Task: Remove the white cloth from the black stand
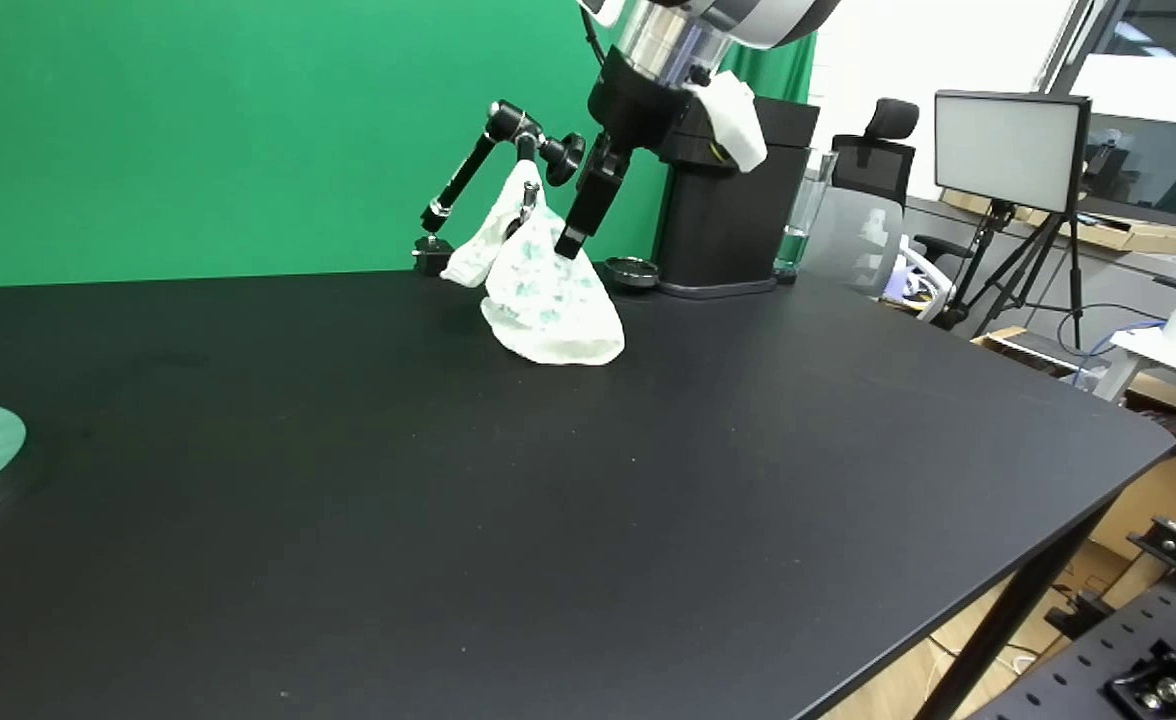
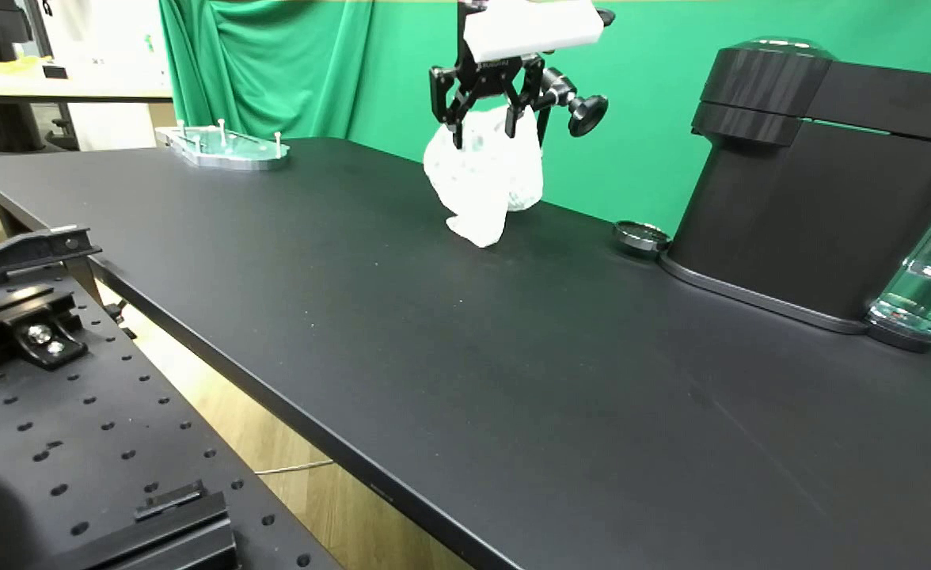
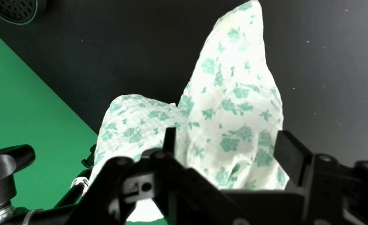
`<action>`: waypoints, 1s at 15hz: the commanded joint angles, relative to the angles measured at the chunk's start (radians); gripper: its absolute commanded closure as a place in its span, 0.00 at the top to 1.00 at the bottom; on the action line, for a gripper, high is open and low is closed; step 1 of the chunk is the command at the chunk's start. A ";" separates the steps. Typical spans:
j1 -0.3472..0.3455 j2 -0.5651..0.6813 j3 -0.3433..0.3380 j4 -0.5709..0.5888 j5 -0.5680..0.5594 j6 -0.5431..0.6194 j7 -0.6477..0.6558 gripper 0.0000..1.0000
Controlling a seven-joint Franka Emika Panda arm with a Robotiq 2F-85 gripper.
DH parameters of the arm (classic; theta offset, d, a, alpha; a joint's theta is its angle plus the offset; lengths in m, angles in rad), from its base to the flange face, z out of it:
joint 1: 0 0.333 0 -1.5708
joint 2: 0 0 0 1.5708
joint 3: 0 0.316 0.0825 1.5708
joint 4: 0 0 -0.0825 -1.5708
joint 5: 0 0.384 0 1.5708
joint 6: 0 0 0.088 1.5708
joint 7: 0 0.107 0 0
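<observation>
A white cloth with green flower print hangs from the black stand; it shows in both exterior views (image 1: 553,310) (image 2: 473,186) and fills the middle of the wrist view (image 3: 234,93). The black jointed stand (image 1: 468,183) stands at the table's back edge, and its knob shows in an exterior view (image 2: 587,115). In the wrist view part of the stand (image 3: 8,159) is at the lower left. My gripper (image 2: 484,138) points down at the cloth, fingers apart. In the wrist view the gripper (image 3: 226,131) has cloth between its fingers, not pinched. Whether they touch it is unclear.
A black coffee machine (image 1: 728,215) (image 2: 790,214) with a clear water tank (image 2: 925,277) stands beside the stand along the back. Its round drip tray (image 2: 641,237) is near the cloth. A clear greenish plate with pegs (image 2: 224,150) lies at the table's far end. A green backdrop (image 1: 248,140) is close behind.
</observation>
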 commanded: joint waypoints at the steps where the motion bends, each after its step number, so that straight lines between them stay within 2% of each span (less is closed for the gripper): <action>1: -0.027 0.019 0.042 0.007 0.047 0.029 -0.023 0.51; 8: -0.065 0.027 0.084 0.010 0.076 0.042 -0.022 0.03; 12: -0.073 -0.010 0.066 -0.008 0.069 0.023 -0.001 0.00; 15: -0.036 -0.058 -0.011 -0.047 0.038 0.011 0.066 0.00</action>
